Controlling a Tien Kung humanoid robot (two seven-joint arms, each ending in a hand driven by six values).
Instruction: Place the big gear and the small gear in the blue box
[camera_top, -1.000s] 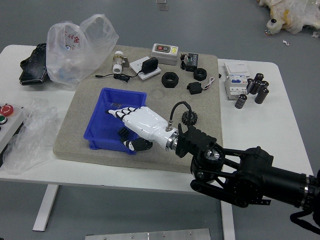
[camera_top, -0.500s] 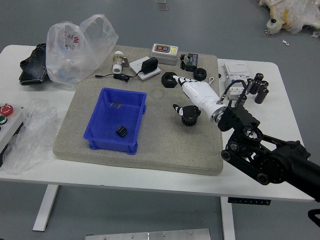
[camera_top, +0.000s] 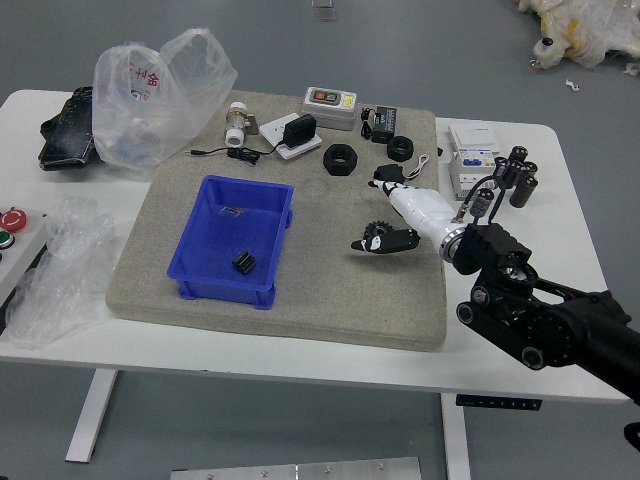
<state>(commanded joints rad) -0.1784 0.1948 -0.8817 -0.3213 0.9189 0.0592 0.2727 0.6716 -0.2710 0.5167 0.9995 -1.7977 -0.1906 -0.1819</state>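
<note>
reaching right black-and-white robot hand (camera_top: 424, 212): open
round black toothed gear (camera_top: 378, 229): partly behind thumb
black block (camera_top: 390, 172): near fingertips

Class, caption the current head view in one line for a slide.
The robot's right hand, open, at a black gear on the mat; a small black piece in the blue box.
</note>
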